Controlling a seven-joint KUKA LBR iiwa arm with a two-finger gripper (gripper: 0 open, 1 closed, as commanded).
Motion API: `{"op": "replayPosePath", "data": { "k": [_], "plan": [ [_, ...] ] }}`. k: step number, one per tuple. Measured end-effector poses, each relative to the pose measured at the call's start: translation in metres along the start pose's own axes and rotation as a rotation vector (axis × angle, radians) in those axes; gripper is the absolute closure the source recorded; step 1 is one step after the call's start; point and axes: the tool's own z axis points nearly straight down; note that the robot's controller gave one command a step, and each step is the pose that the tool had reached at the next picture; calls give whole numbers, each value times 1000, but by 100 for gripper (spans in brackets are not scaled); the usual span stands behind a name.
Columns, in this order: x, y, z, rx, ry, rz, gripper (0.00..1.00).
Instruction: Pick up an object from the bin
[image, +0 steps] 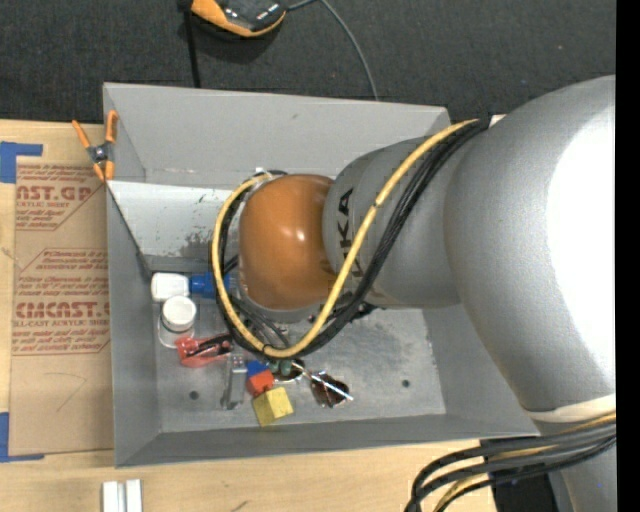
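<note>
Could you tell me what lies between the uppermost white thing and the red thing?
A round white cap lies there, in the camera view.

Your open lane: the bin floor (400, 345) lies bare at right; a white bottle (178, 315), a yellow block (272, 405) (and the arm's orange cover (285, 250)) crowd the left.

We are seeing a grey bin (400, 370), an orange wrist cover (285, 240), a yellow block (272, 405), white bottle (178, 314) and red clip (200, 350).

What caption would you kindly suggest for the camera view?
Arm with orange wrist cover inside grey bin, beside white bottle and yellow block.
</note>
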Motion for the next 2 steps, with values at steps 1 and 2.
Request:
{"op": "replayPosePath", "data": {
  "k": [1, 2],
  "plan": [
    [-2, -1, -5, -1, -7, 2, 0],
    [-27, -36, 49, 0, -4, -87, 0]
  ]
}}
